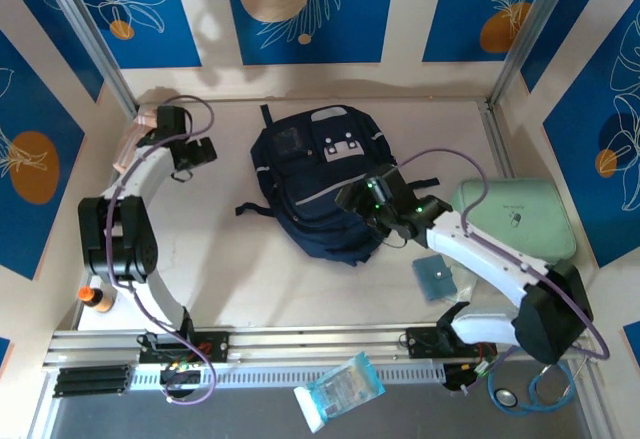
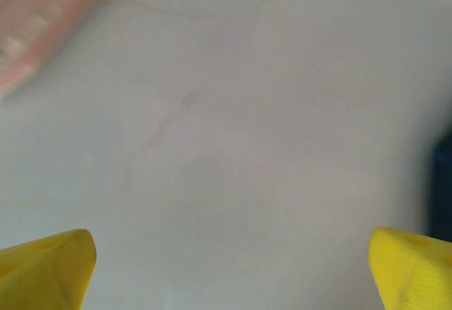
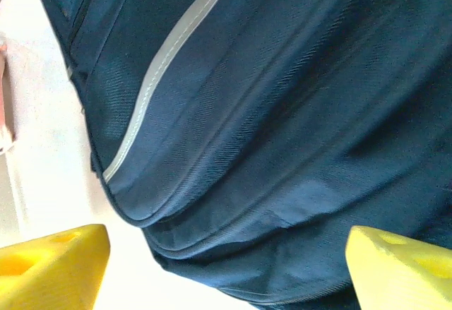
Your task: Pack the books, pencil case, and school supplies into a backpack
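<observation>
Right, I am reading both grippers as empty. The left gripper [image 2: 229, 271] is hanging over bare table [image 1: 250, 269] to the left of the backpack [image 1: 315, 184], with its yellow fingertips [image 2: 46, 264] standing wide apart and nothing between them. The pink pencil case [image 1: 133, 137] is lying further left of the backpack, against the side wall and just beyond that gripper, so I judge it is waiting to be picked up.

The right gripper [image 3: 226, 267] is hovering at the backpack's lower right edge. Its jaws are also spread wide, and the navy fabric and pale stripe are passing beyond them, unpinched. The backpack is lying flat with its front patches facing up. I cannot tell whether any zip is open, and I would want that settled before carrying anything over.

The teal square pad [image 1: 433, 277] is lying below and to the right of the backpack, close under the right arm. The orange-capped tube [image 1: 95, 297] is standing far to the backpack's lower left, beside the left arm's base. The mint-green case [image 1: 515, 219] is lying well away to the backpack's right, so I am expecting some swing room there. The clearest free table is running below the backpack and to its left, which I think is giving the left arm the easier approach.
</observation>
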Available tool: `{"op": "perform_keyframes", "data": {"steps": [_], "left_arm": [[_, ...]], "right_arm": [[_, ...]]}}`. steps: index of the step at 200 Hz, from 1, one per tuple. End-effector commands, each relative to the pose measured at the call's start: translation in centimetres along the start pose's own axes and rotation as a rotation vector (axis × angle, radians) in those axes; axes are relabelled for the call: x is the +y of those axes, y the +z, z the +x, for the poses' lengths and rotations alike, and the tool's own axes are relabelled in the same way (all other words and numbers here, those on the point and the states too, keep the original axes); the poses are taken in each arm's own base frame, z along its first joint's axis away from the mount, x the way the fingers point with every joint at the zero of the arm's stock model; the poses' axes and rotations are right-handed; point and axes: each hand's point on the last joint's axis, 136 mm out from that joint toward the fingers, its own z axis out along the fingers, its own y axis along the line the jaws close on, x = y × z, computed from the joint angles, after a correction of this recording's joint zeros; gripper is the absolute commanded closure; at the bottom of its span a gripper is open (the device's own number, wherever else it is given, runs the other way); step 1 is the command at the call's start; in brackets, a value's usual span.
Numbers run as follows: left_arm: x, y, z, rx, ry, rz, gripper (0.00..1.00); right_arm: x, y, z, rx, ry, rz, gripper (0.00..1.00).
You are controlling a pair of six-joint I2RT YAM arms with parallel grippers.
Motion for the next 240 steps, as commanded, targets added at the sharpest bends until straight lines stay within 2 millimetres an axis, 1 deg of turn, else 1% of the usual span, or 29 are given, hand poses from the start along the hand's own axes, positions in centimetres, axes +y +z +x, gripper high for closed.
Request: {"op": "perform_keyframes", "data": {"steps": [1,13,26,51,75,97,121,144,167,201,220,240], "left_arm": [[3.2,0.8,-2.0,0.008,-0.015,-0.127,0.03],[4.5,1.2,-3.0,0.007,-0.02,-0.17,0.03],[5.7,1.6,-4.1,-0.007,0.013,-0.219,0.03],[6.9,3.1,-5.8,-0.046,0.21,-0.278,0.02],[7.2,4.8,-6.8,-0.045,0.403,-0.315,0.05],[8.5,6.4,-7.8,-0.02,0.507,-0.398,0.09],[9.5,7.9,-7.7,0.031,0.549,-0.448,0.13],[9.9,8.9,-7.2,0.035,0.55,-0.473,0.15],[10.8,9.9,-7.3,0.047,0.578,-0.533,0.19],[11.8,10.6,-7.9,0.051,0.627,-0.622,0.37],[12.1,11.2,-7.8,0.057,0.646,-0.648,0.41],[12.4,12.1,-7.2,0.089,0.668,-0.663,0.47]], "right_arm": [[-3.4,-1.7,-1.3,-0.094,-0.04,0.102,0.1],[-3.8,-2.3,-2.1,-0.122,-0.049,0.103,0.09],[-4.2,-2.8,-2.8,-0.136,-0.039,0.105,0.08],[-4.2,-3.5,-3.9,-0.164,-0.033,0.101,0.07],[-4.2,-3.6,-4.6,-0.181,-0.015,0.106,0.06],[-4.2,-3.5,-4.9,-0.18,0.008,0.131,0.05],[-4.0,-3.2,-5.2,-0.153,0.027,0.17,0.02],[-3.2,-2.8,-5.3,-0.137,0.032,0.166,0.02],[-2.2,-2.1,-5.2,-0.104,0.038,0.152,0.02],[-1.3,-1.4,-5.0,-0.06,0.048,0.147,0.02],[-1.0,-1.4,-5.0,-0.053,0.046,0.154,0.02],[-0.9,-1.3,-5.1,-0.054,0.053,0.158,0.02]]}}
